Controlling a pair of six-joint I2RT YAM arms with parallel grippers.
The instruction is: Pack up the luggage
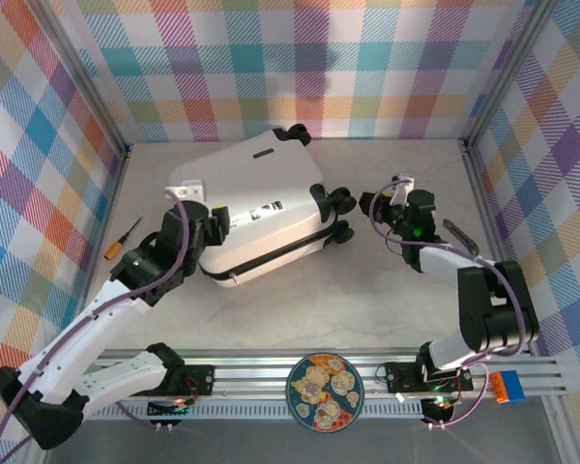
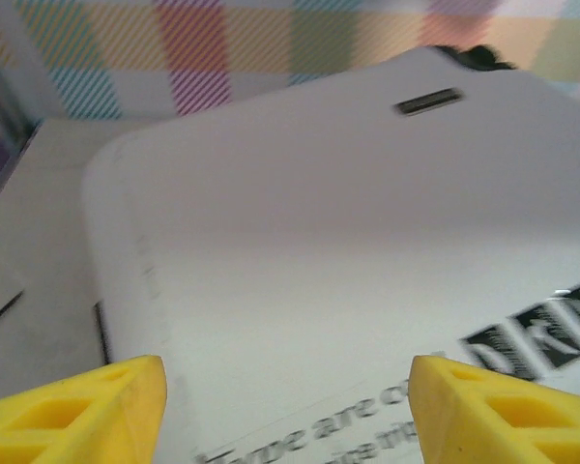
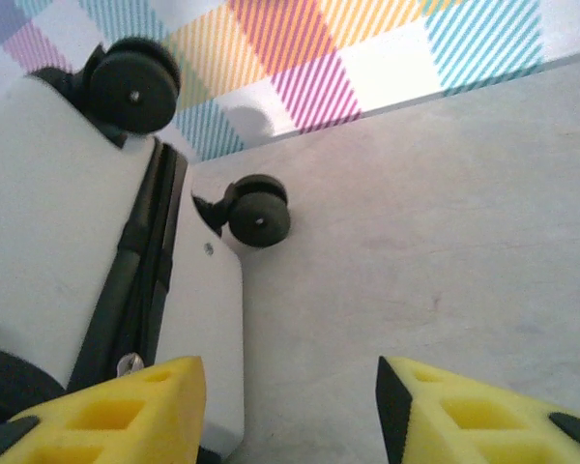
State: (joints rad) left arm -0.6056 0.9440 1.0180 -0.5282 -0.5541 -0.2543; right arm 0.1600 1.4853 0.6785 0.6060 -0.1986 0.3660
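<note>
Two open, empty grippers: left gripper (image 2: pixel 285 401) above closed white suitcase (image 1: pixel 266 198), right gripper (image 3: pixel 290 391) beside wheels (image 3: pixel 259 215). Packing seems done; next I back the right one off.

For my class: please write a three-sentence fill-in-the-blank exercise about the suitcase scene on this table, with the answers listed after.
1. The luggage lies flat on the table with its shell ____.
2. Its black wheels are at the robot's ____ side.
3. The fingers seen in the right wrist view are ____ in colour.

Missing words: closed; right; yellow.
</note>
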